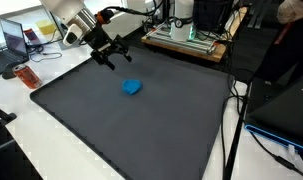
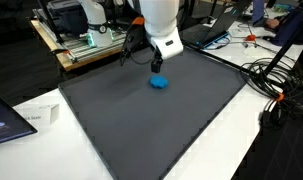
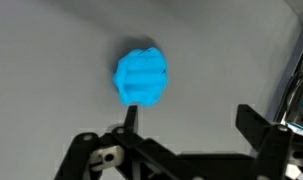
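Exterior, end effector: the end effector [image 1: 117, 58] is hanging over the dark mat [image 1: 101, 125], jaws standing wide and gripping nothing.
Exterior, lump: the blue lump [image 1: 132, 88] is lying on the mat's far half, apart from the end effector and lower in the picture.
Exterior, why so: with bare mat all round it, the lump is leaving room for fingers on every side, I'd judge.
Exterior, surroundings: the mat is covering most of the white counter [image 1: 21, 135]; a laptop [image 1: 11, 45] is sitting off at the edge.
Other exterior, end effector: the end effector [image 2: 157, 67] is pointing down at a slant, near the lump [image 2: 159, 83] and seemingly right above it.
Other exterior, gain and loss: this angle is showing the gap to the mat [image 2: 161, 130], yet hiding the jaws' spread.
Wrist, lump: the lump [image 3: 141, 78] is showing ridges, like something crumpled.
Wrist, gain: only here is the offset showing; the lump is lining up with one finger [image 3: 132, 113], not sitting midway in the end effector [image 3: 191, 120].
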`<action>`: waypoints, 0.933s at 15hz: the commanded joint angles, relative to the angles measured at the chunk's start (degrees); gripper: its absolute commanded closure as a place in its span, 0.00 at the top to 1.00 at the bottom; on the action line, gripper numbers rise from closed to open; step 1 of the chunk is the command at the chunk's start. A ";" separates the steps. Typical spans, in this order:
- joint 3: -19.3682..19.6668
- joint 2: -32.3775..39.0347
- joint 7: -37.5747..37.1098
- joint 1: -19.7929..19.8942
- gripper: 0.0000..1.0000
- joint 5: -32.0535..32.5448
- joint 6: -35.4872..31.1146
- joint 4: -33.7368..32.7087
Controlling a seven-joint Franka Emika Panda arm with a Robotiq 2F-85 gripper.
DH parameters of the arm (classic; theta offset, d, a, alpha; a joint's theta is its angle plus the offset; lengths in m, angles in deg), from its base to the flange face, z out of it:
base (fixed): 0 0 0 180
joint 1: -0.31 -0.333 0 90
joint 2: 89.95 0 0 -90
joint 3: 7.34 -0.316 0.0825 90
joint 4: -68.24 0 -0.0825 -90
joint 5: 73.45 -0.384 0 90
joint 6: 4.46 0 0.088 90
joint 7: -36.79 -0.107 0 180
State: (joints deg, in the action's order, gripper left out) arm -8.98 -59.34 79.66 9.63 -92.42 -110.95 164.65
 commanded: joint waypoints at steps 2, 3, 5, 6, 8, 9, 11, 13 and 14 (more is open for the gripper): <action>-0.65 7.35 -0.78 1.62 1.00 0.85 4.86 -10.60; -0.63 8.71 -1.44 1.78 1.00 0.93 5.83 -12.58; -0.42 11.46 -3.68 1.73 1.00 1.78 7.99 -16.60; -0.25 12.65 -5.39 1.51 1.00 2.31 9.08 -18.48; -0.06 14.68 -9.46 0.76 1.00 3.70 11.22 -21.81; -0.03 15.50 -11.80 0.22 1.00 4.50 12.20 -23.25; 0.04 16.89 -17.10 -1.04 1.00 6.09 13.27 -25.66; 0.28 18.33 -22.47 -2.31 1.00 7.58 13.44 -28.12; 0.35 19.12 -25.17 -2.93 1.00 8.09 13.76 -29.44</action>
State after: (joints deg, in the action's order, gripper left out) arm -8.87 -43.58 61.87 8.37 -86.65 -99.95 141.30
